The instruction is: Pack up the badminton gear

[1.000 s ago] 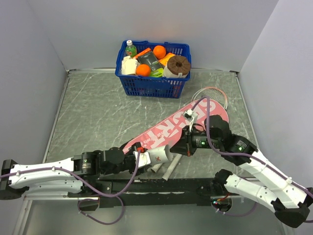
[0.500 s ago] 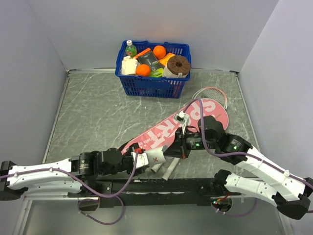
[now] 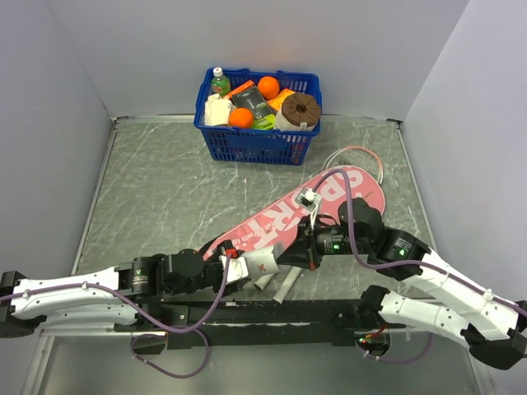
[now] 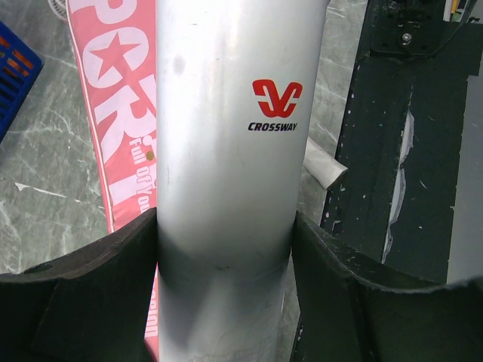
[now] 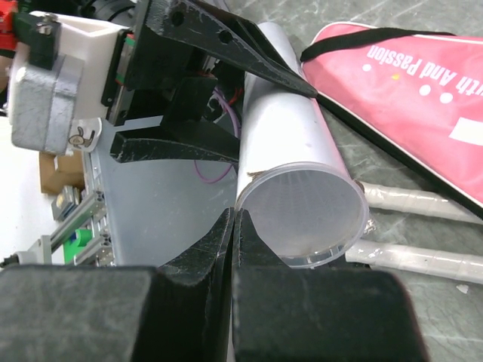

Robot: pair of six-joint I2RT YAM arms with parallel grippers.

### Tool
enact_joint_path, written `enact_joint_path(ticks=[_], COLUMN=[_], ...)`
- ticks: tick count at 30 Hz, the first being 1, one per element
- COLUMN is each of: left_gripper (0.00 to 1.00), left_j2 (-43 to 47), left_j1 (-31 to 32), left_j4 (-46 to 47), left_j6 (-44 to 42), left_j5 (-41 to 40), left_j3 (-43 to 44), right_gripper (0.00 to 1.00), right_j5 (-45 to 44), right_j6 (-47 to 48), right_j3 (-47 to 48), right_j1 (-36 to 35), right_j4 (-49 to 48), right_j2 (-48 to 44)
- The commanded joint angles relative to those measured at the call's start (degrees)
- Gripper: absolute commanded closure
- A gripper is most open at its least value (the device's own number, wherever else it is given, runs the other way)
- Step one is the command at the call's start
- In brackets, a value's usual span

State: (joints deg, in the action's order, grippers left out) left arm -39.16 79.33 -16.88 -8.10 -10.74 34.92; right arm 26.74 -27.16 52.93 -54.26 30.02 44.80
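**Top view.** You are early in the packing, by my reading. The pink cover (image 3: 280,218) lies flat on a diagonal through the middle of the frame. A racket head (image 3: 360,158) pokes out past its upper right end, so the rackets look unpacked. The white tube (image 3: 262,265) sits at the lower centre, held by the left gripper (image 3: 239,267). The right gripper (image 3: 298,253) meets its capped end. You see no shuttlecocks here. The blue basket (image 3: 257,136) stands at the top centre, well apart. "SPORT" reads in white along the cover.

**Left wrist view.** The left gripper (image 4: 226,249) is clamped on the tube (image 4: 234,113), which fills the middle of the frame. The tube carries a red logo above the word "CROSSWAY". At the left, the cover (image 4: 113,113) shows "POR" and the start of "Full of".

**Right wrist view.** The right gripper (image 5: 232,234) has its jaws pressed together at the bottom centre. Its tips touch the rim of the tube's clear cap (image 5: 302,215). You cannot tell whether they pinch that rim. Two white-wrapped racket handles (image 5: 411,204) lie bare at the lower right. The cover (image 5: 407,68) at the upper right reads "th And Passion".
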Motion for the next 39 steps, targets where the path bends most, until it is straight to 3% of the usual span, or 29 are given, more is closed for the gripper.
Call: enact_joint_path(ticks=[1,39], left_gripper=[0.99,0.99], left_j2=[0.4,1.2], left_j1=[0.2,0.2], left_j4=[4.9,6.1], left_j6=[-0.3,0.2], left_j5=[0.4,3.3], left_j3=[0.5,0.3], right_gripper=[1.00,1.00], right_j5=[0.5,5.3], right_j6=[-0.2,-1.2], right_j3=[-0.4,-7.0], right_j1=[-0.8,-2.3], right_j4=[-1.7,-12.4], right_j2=[-1.4,-2.0])
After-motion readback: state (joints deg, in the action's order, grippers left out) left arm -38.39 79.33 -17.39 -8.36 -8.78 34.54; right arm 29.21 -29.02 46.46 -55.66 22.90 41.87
